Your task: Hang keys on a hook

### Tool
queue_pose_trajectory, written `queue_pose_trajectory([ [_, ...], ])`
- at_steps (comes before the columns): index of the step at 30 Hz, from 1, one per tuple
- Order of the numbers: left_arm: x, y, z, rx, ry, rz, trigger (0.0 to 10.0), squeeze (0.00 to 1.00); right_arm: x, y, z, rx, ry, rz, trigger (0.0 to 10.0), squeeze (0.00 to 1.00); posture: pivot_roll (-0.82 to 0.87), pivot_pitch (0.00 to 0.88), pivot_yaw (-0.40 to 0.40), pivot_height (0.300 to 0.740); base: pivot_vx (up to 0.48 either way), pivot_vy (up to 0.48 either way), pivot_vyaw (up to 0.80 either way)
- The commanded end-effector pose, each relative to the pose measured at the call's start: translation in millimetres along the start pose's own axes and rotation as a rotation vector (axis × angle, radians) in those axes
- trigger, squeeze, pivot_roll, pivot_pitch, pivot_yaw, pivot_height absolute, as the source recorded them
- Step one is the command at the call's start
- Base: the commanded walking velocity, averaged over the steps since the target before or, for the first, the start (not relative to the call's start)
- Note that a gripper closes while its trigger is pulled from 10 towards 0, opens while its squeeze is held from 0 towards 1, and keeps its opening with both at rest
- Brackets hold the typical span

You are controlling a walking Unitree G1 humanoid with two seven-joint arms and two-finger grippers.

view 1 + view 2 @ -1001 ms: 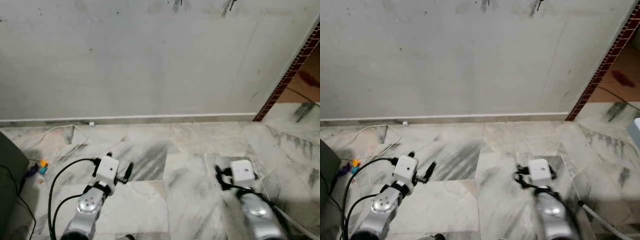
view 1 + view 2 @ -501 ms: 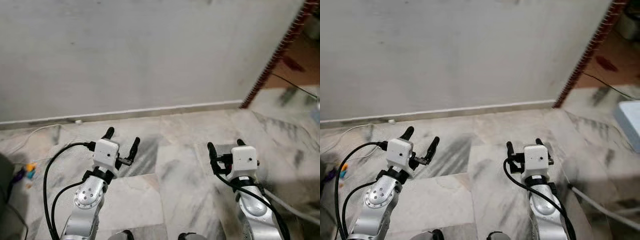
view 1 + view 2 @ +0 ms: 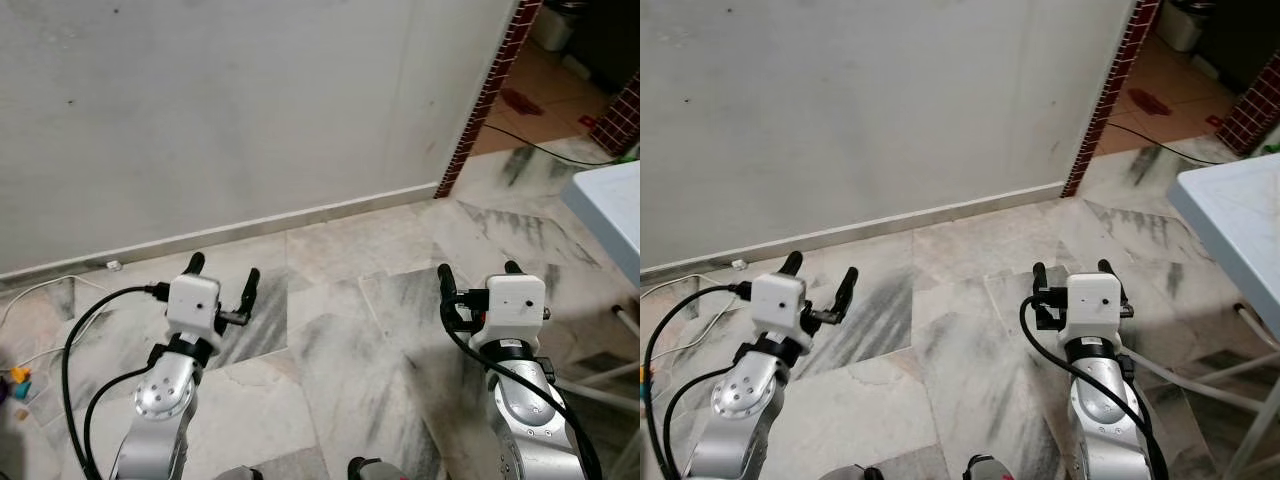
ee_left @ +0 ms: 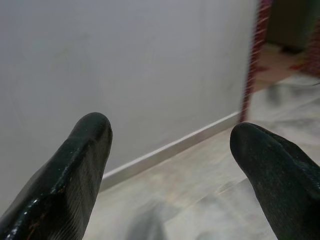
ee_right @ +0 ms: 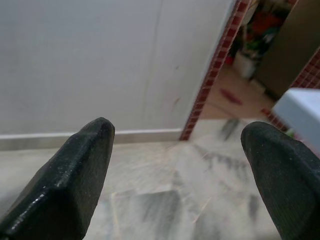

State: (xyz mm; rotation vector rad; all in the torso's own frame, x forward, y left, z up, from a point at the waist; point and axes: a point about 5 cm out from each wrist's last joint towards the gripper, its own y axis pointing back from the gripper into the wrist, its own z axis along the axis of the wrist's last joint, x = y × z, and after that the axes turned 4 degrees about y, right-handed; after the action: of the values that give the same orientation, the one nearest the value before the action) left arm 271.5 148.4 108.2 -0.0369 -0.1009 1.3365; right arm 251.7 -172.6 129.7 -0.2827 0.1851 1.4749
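Compared with a second ago the view has swung rightward, bringing more of a pale table (image 3: 1240, 215) and a brick-edged doorway (image 3: 490, 90) into sight, while the left end effector (image 3: 221, 281) and right end effector (image 3: 478, 281) hover over the marble floor (image 3: 330, 300), fingers spread and empty, facing the wall (image 3: 250, 110).

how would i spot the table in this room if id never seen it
Follow the plain grey wall rightwards to the red brick-tiled doorway edge. Just this side of it, at the right of the marble floor, stands the table: a pale blue-white top on thin white legs.
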Motion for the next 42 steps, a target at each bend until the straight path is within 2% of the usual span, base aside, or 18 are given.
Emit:
queue_pose_trajectory([
  [1, -5.3, -6.8, 14.1, -0.032, 0.036, -0.035, 10.0, 0.00, -6.0, -1.9, 12.8, -0.040, 0.044, -0.031, 10.0, 0.00, -0.14, 0.166, 0.047, 0.740, 0.000, 0.000, -0.80],
  [5, -7.2, -18.3, 25.3, -0.059, 0.042, -0.068, 10.0, 0.00, -11.0, -5.1, 16.9, -0.046, 0.037, -0.065, 10.0, 0.00, -0.15, 0.162, 0.052, 0.740, 0.000, 0.000, -0.80],
  [8, -6.1, -21.2, 26.2, -0.061, 0.032, -0.075, 10.0, 0.00, -11.9, -6.4, 16.6, -0.045, 0.041, -0.070, 10.0, 0.00, -0.15, 0.160, 0.058, 0.740, 0.000, 0.000, -0.80],
  [11, 10.0, -36.3, 30.2, -0.062, 0.030, -0.022, 10.0, 0.00, -16.0, -14.7, 18.2, -0.049, 0.037, -0.094, 10.0, 0.00, -0.15, 0.160, 0.064, 0.740, 0.000, 0.000, -0.80],
  [15, 13.5, -41.4, 30.9, -0.053, 0.031, -0.011, 10.0, 0.00, -18.7, -20.1, 19.2, -0.054, 0.029, -0.106, 10.0, 0.00, -0.15, 0.155, 0.065, 0.740, 0.000, 0.000, -0.80],
  [18, 12.6, -41.6, 29.3, -0.040, 0.026, -0.007, 10.0, 0.00, -19.7, -22.9, 19.0, -0.052, 0.029, -0.110, 10.0, 0.00, -0.14, 0.152, 0.063, 0.740, 0.000, 0.000, -0.80],
  [27, -3.5, -37.6, 16.5, 0.008, 0.061, -0.034, 10.0, 0.00, -20.7, -28.0, 20.1, -0.049, 0.025, -0.098, 10.0, 0.00, -0.15, 0.150, 0.050, 0.740, 0.000, 0.000, -0.79],
  [32, -6.1, -37.6, 15.0, 0.015, 0.050, -0.050, 10.0, 0.00, -21.3, -28.5, 20.2, -0.050, 0.029, -0.100, 10.0, 0.00, -0.14, 0.151, 0.047, 0.740, 0.000, 0.000, -0.78],
  [33, -9.7, -36.2, 13.3, 0.021, 0.037, -0.072, 10.0, 0.00, -23.2, -29.1, 24.3, -0.076, 0.045, -0.105, 10.0, 0.00, -0.14, 0.152, 0.047, 0.740, 0.000, 0.000, 0.00],
  [35, -9.6, -35.7, 12.9, 0.019, 0.036, -0.072, 10.0, 0.00, -22.9, -29.4, 24.0, -0.073, 0.024, -0.103, 10.0, 0.00, -0.14, 0.153, 0.047, 0.740, 0.000, 0.000, 0.00],
  [36, -8.1, -35.3, 12.6, 0.019, 0.035, -0.061, 10.0, 0.00, -21.8, -31.0, 20.6, -0.047, -0.025, -0.104, 10.0, 0.00, -0.14, 0.152, 0.047, 0.740, 0.000, 0.000, -0.72],
  [42, -5.7, -36.6, 14.8, 0.015, 0.044, -0.046, 10.0, 0.00, -20.8, -32.8, 20.4, -0.042, -0.019, -0.102, 10.0, 0.00, -0.14, 0.154, 0.049, 0.740, 0.000, 0.000, -0.80],
])
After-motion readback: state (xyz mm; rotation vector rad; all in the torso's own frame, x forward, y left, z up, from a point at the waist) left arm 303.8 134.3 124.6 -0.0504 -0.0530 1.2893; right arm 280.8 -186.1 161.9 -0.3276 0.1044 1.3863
